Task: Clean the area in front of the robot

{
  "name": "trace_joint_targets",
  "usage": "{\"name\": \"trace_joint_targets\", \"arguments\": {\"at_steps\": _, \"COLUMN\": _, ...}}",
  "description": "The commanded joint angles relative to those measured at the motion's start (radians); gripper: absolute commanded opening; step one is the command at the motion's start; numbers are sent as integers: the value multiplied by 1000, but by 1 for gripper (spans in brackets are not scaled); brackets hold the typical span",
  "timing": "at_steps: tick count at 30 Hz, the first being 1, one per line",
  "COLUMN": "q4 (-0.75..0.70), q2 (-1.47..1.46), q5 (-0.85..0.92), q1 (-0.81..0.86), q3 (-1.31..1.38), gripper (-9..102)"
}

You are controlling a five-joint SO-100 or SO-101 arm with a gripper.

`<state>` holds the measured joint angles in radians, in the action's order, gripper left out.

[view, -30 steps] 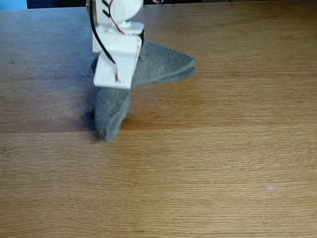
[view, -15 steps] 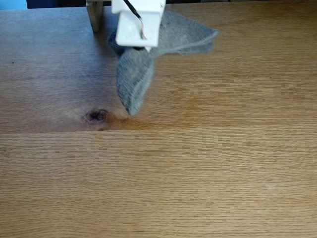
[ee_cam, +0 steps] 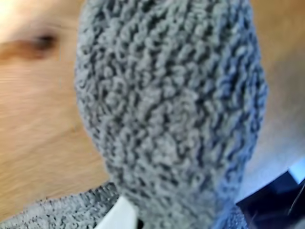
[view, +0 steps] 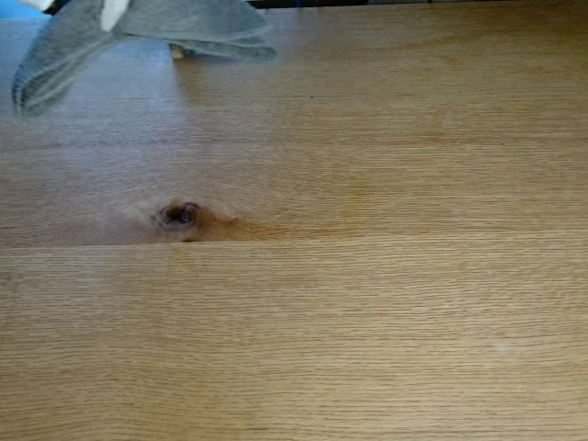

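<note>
Gripper state I cannot tell: from my fixed view only a white sliver (view: 115, 11) pokes through the grey cloth (view: 138, 32) at the top left, cloth draped over it. Below spreads the oak tabletop (view: 367, 303). My wrist view shows terry (ee_cam: 167, 109) hanging close ahead, knot (ee_cam: 45, 42) beyond.

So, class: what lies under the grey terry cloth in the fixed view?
Beneath the grey terry cloth lies the light-brown oak-grain wooden tabletop, shaded there. A small pale stub peeks out below its edge. Whatever sits beneath the cloth's middle is covered.
</note>
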<state>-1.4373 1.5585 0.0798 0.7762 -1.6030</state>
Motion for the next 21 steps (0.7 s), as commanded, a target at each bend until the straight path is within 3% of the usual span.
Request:
{"name": "trace_joint_targets", "arguments": {"at_steps": 1, "q4": 41, "q2": -107, "q5": 77, "q1": 195, "q3": 25, "gripper": 0}}
{"name": "trace_joint_targets", "arguments": {"at_steps": 11, "q4": 198, "q2": -313, "q5": 186, "q1": 236, "q3": 25, "gripper": 1}}
{"name": "trace_joint_targets", "arguments": {"at_steps": 21, "q4": 215, "q2": -209, "q5": 158, "q1": 153, "q3": 25, "gripper": 28}}
